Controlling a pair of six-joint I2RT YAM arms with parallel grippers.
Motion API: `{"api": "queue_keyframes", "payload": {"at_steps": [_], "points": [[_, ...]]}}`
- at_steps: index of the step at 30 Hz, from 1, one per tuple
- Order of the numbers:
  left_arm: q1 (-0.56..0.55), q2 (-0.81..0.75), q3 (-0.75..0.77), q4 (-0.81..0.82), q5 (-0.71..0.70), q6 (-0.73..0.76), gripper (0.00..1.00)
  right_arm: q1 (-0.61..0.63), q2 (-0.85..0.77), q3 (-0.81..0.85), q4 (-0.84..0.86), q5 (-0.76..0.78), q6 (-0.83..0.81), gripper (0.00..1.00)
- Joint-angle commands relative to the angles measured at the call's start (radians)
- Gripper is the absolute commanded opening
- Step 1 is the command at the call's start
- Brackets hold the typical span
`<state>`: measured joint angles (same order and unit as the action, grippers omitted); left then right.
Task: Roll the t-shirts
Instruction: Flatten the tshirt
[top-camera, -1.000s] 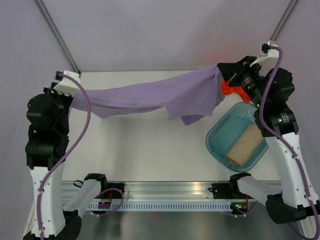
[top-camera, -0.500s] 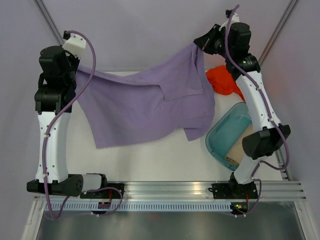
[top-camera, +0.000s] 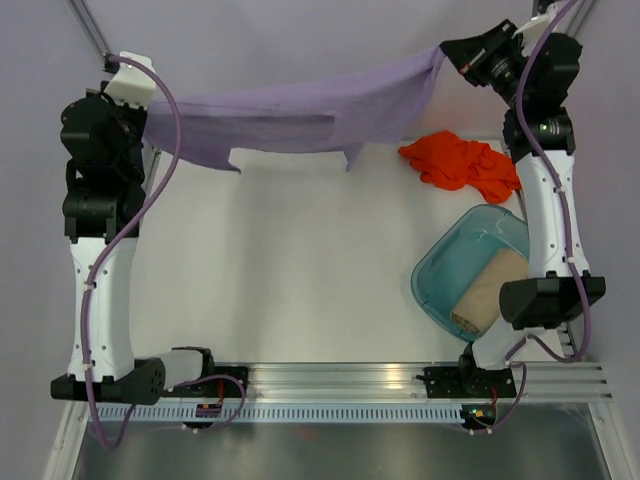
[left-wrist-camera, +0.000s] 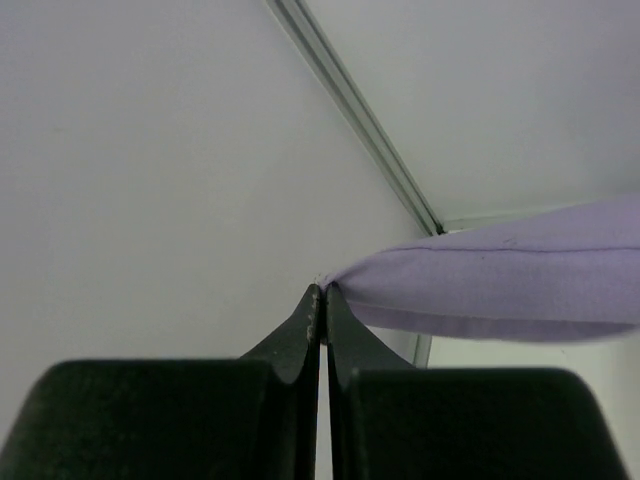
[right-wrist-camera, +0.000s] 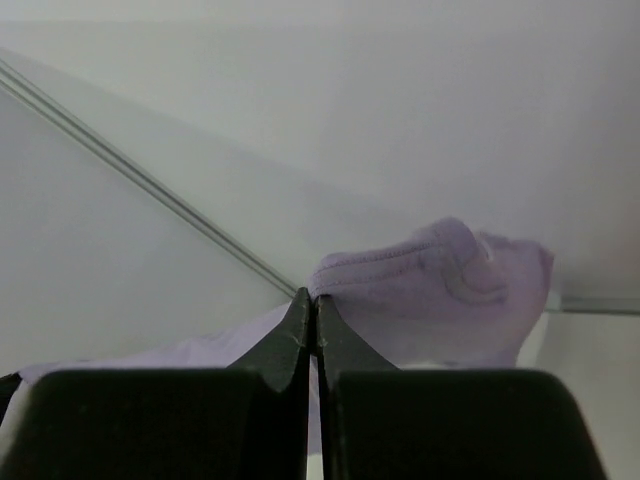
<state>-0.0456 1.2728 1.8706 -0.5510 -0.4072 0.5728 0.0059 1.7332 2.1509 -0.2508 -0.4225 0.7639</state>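
The lavender t-shirt (top-camera: 290, 110) hung in the air between the two arms, pulled out into a long band above the far edge of the table (top-camera: 290, 270). Its loose lower edge drooped in a couple of corners. The left gripper (left-wrist-camera: 322, 290) had its jaws pressed together on one end of the cloth, pinching a fold right at the tips. The right gripper (right-wrist-camera: 308, 297) was clamped the same way on the other end, with a bunched seam bulging just past its tips. Both arms stood raised high toward the back wall, one at the far left and the other at the far right.

Under the right arm, the orange-red t-shirt (top-camera: 460, 163) lay crumpled on the table, clear of the lavender one. Closer to the arm bases and near that heap sat the translucent teal tub (top-camera: 425, 275). The tan t-shirt (top-camera: 490, 292) lay rolled up inside it, toward its near right side.
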Motion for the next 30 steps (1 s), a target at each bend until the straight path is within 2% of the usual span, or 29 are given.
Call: {"api": "queue_keyframes", "payload": {"at_steps": [1, 5, 6, 8, 9, 11, 14, 18, 26, 30], "points": [[0.006, -0.108, -0.196, 0.088, 0.103, -0.028, 0.02, 0.019, -0.130, -0.336, 0.105, -0.052, 0.014, 0.00], [0.006, -0.268, -0.523, 0.152, 0.217, 0.033, 0.02, 0.017, -0.276, -0.699, 0.185, -0.047, -0.011, 0.00], [0.006, -0.311, -0.656, 0.166, 0.229, 0.060, 0.02, 0.019, -0.290, -0.814, 0.192, -0.044, -0.020, 0.00], [0.006, -0.337, -0.775, 0.200, 0.219, 0.085, 0.02, 0.017, -0.311, -0.911, 0.208, -0.047, -0.032, 0.00], [0.007, -0.346, -0.885, 0.216, 0.188, 0.105, 0.02, 0.019, -0.314, -0.983, 0.203, -0.045, -0.053, 0.00], [0.026, -0.349, -0.985, 0.269, 0.179, 0.117, 0.02, 0.017, -0.320, -1.051, 0.200, -0.038, -0.067, 0.00], [0.116, -0.346, -1.152, 0.330, 0.203, 0.108, 0.02, 0.019, -0.327, -1.160, 0.220, -0.048, -0.067, 0.00], [0.236, -0.346, -1.228, 0.345, 0.261, 0.104, 0.02, 0.028, -0.319, -1.204, 0.170, -0.050, -0.127, 0.00], [0.254, -0.337, -1.406, 0.368, 0.306, 0.141, 0.02, 0.121, -0.293, -1.251, 0.162, 0.048, -0.147, 0.00], [0.257, -0.297, -1.406, 0.408, 0.320, 0.125, 0.02, 0.152, -0.212, -1.229, 0.171, 0.086, -0.144, 0.00]]}}
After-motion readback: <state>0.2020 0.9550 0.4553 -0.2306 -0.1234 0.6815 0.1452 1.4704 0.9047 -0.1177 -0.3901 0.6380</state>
